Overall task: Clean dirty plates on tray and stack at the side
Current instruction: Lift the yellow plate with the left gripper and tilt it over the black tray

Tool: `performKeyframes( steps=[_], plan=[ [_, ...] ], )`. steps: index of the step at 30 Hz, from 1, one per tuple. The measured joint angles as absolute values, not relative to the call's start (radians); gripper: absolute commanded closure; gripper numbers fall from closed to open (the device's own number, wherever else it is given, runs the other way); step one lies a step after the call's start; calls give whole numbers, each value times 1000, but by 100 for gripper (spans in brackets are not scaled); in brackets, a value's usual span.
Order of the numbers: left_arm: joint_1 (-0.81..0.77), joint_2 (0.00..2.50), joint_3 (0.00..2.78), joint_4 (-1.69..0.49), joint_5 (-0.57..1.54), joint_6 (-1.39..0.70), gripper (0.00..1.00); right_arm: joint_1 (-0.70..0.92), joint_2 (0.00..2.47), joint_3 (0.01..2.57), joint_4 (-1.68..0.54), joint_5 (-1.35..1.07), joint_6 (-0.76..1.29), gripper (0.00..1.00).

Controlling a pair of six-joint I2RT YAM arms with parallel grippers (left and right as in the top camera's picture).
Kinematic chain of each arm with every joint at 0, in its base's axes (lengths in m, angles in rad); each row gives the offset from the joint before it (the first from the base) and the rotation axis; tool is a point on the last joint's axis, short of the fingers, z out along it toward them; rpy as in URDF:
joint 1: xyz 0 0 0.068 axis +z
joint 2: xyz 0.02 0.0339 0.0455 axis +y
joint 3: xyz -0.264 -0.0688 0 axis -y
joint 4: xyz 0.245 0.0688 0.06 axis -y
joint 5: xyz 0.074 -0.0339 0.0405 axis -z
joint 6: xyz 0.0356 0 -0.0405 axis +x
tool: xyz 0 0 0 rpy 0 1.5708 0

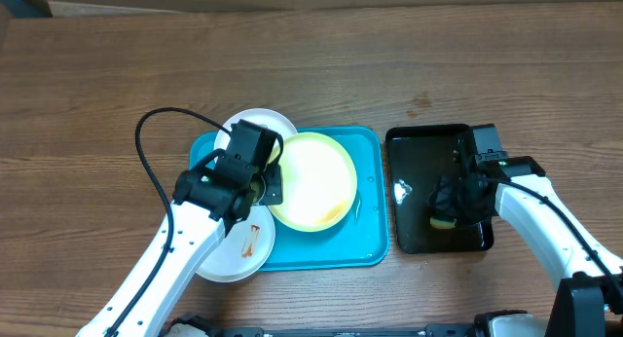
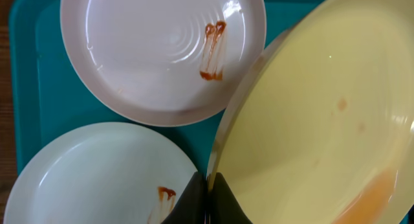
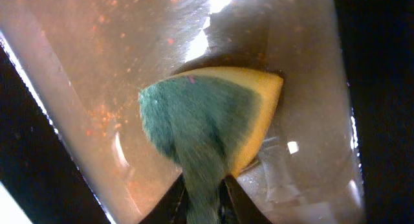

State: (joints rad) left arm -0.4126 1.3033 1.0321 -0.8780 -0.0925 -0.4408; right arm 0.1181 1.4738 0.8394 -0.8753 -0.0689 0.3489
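- Left claw (image 1: 265,178), over the blue tray (image 1: 375,235), is pressed together on the rim of the yellow plate (image 1: 311,176); in the left wrist view its dark fingertips (image 2: 194,201) pinch that rim from both sides.
- Right claw (image 1: 450,203) hangs over the black tray (image 1: 419,147), its fingers (image 3: 173,208) opening around a corner of the sponge (image 3: 207,120).
- Wooden worktop (image 1: 389,64) carries both trays; the black one lies just to the right of the blue one.
- Blue tray holds the two white plates.
- Black tray is glossy and looks wet, with reddish specks across its floor.
- Yellow plate is held up over the tray's middle and overlaps the edge of a white plate; a pale orange smear (image 2: 375,191) lies near its rim.
- Far white plate (image 1: 255,123) overhangs the tray's far left edge.
- Near white plate (image 1: 238,249) overhangs the near left corner and bears a brown streak (image 1: 249,242).
- Sponge is green-topped and yellow beneath, resting on the black tray's floor.
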Motion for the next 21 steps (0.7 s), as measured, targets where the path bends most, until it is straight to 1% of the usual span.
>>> performKeyframes(
  steps=[1, 2, 4, 9, 11, 14, 18, 21],
  plan=[
    [-413, 1303, 1055, -894, -95, -441, 96, 118, 1474, 839, -878, -70, 345, 43],
    [-413, 1303, 1077, -903, -95, -440, 96, 118, 1474, 839, -881, -67, 347, 37],
    [-413, 1303, 1114, -907, -95, -441, 96, 118, 1474, 838, -887, -66, 344, 31],
    [-413, 1306, 1190, -910, -94, -440, 96, 109, 1474, 851, -909, -114, 331, 20],
    [-413, 1324, 1215, -913, -90, -441, 96, 88, 1474, 890, -950, -149, 322, 11],
    [-413, 1383, 1255, -913, -79, -440, 96, 41, 1474, 994, -1003, -181, 313, 0],
    [-428, 1491, 1306, -912, -74, -441, 96, -35, 1474, 1102, -1025, -198, 306, 0],
    [-461, 1575, 1356, -904, -68, -441, 96, -107, 1474, 1131, -1022, -204, 306, 0]
  ],
)
